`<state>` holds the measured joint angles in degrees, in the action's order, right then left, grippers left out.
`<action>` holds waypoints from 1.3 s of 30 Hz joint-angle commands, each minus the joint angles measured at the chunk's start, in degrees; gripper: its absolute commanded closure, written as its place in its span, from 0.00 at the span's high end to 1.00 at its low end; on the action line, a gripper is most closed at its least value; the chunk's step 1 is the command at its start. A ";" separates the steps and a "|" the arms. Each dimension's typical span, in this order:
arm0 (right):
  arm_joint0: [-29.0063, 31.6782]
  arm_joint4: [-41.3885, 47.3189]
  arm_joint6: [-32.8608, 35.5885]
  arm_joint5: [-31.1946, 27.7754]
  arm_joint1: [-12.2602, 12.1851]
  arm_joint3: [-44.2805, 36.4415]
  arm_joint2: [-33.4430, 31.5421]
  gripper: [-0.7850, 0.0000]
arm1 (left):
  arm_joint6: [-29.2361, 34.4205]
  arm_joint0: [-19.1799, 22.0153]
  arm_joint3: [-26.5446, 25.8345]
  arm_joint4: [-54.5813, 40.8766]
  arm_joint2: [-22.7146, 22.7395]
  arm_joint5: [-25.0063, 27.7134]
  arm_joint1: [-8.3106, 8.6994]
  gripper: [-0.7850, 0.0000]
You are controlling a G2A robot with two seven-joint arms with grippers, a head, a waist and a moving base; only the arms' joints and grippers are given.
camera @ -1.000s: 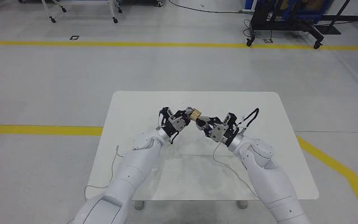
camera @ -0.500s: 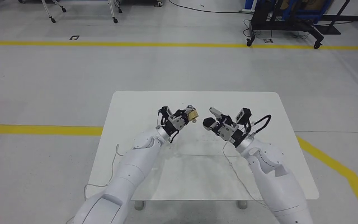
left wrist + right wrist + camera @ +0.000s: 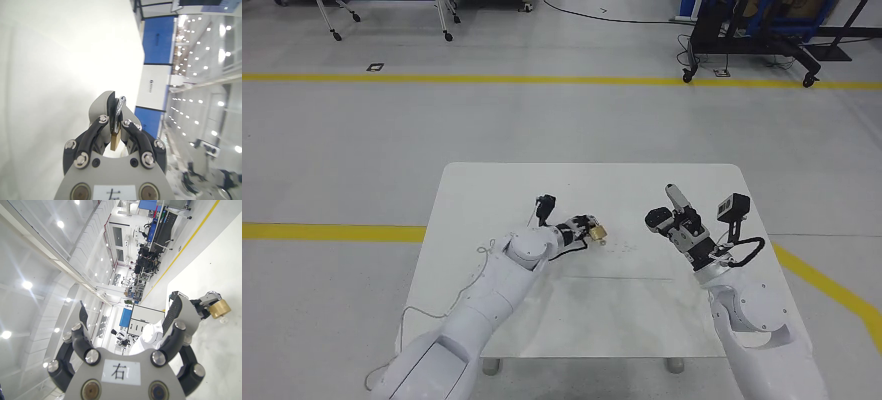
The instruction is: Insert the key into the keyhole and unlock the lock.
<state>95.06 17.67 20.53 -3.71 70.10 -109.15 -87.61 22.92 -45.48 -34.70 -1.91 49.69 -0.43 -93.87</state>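
Pinching the brass padlock [image 3: 596, 232] by its shackle, the left gripper [image 3: 117, 108] hangs low over the white table [image 3: 692, 180] just 9 o'clock of centre, forearm stretched out flat, while the right gripper [image 3: 128, 303] sits well apart at the padlock's 3 o'clock, tilted upward, fingers spread wide.

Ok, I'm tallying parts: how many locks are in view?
1: the lock, its shackle clamped in the left end effector, near the middle of the table.
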 commanded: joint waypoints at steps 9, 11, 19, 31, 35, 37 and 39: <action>0.01 0.00 0.00 0.00 0.00 -0.01 0.00 1.00 | 2.23 -0.59 -2.80 2.74 -1.83 -8.18 -0.67 1.00; 0.01 0.00 0.00 0.00 0.00 -0.01 0.00 1.00 | 2.75 -1.05 -3.89 2.38 -1.43 -8.67 -0.57 1.00; 0.01 0.00 0.00 0.00 0.00 -0.01 0.00 1.00 | 1.45 -3.98 -11.80 4.83 1.04 -9.84 0.98 1.00; 1.31 4.09 -0.07 -8.80 0.00 -1.10 -3.98 1.00 | -7.31 -19.62 -43.56 11.55 13.99 -1.37 6.07 1.00; 2.66 5.84 -0.58 -11.95 -0.01 -2.43 -6.27 1.00 | -7.56 -25.39 -54.51 10.40 16.59 3.14 6.92 1.00; 2.73 5.94 -0.61 -12.21 -0.01 -2.49 -6.40 1.00 | -7.55 -24.98 -53.77 10.71 16.52 2.87 6.91 1.00; 2.68 5.87 -0.58 -11.98 -0.01 -2.44 -6.30 1.00 | -7.54 -26.11 -56.39 9.75 16.86 3.93 6.98 1.00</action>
<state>97.72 23.52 19.95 -15.65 70.09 -111.58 -93.89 15.38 -71.53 -90.78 7.89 66.54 3.39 -86.89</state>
